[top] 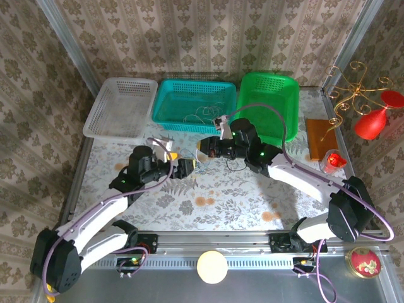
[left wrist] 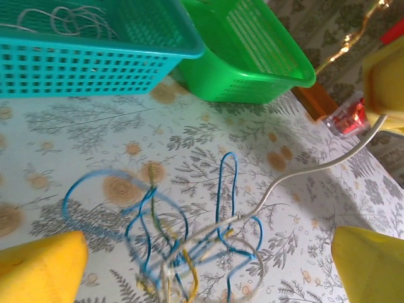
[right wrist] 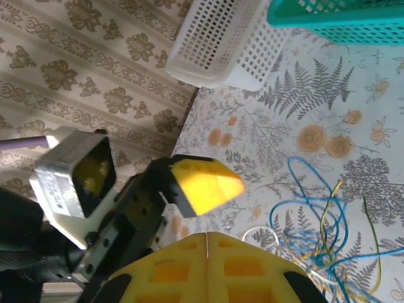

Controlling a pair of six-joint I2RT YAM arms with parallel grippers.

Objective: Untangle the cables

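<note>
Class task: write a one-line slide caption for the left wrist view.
Open left gripper pointed at tangled blue, white and yellowish cables; teal basket and green basket behind.

I work in a lab booth dressed up as a home: damask wallpaper (top: 208, 38) on metal-framed panels (top: 67, 41), floral tablecloth (top: 214, 202), plastic baskets (top: 183, 98), my arms (top: 303, 180) bolted to a rail (top: 214, 238).

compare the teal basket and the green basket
Colour: the teal basket is blue-green, the green basket bright green. Contents: thin pale wires lie in the teal basket; the green basket's visible floor is bare. Both are perforated plastic, at the table's far edge.
</note>
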